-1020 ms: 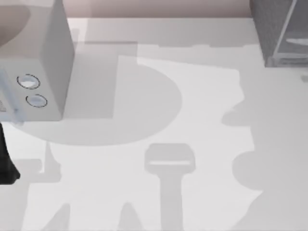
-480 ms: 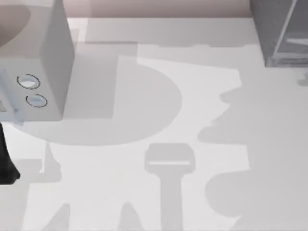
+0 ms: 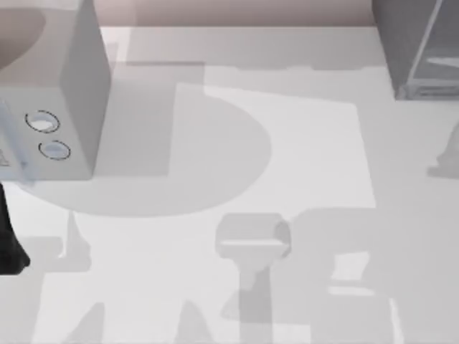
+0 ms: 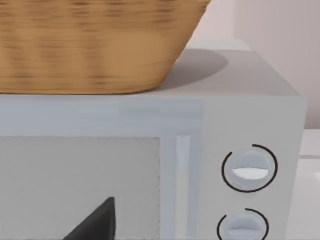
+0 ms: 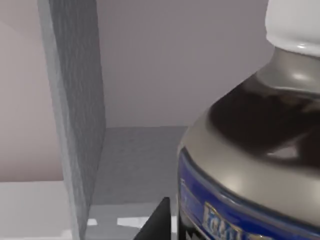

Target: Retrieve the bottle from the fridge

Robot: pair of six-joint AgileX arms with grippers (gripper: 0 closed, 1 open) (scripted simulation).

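Observation:
The bottle (image 5: 260, 130) looms very close in the right wrist view, with a white cap, a silvery shoulder, a dark body and a blue label. My right gripper (image 5: 165, 220) is shut on it, one dark fingertip (image 5: 157, 225) lying against its side. Beside the bottle stands the fridge's dark-grey speckled wall (image 5: 75, 110). In the top view the fridge (image 3: 416, 50) fills the far right corner. My left arm (image 3: 7, 244) stays parked at the left edge, and a dark part of my left gripper (image 4: 95, 225) faces the box with the dials.
A lighter grey box with two round dials (image 3: 54, 93) stands at the far left, carrying a wicker basket (image 4: 95, 45). The white table (image 3: 215, 143) spreads between the two boxes, crossed by shadows.
The shadows on the table's right side swept left and toward the front edge, and a boxy shadow now lies at the lower right. The left arm has not moved.

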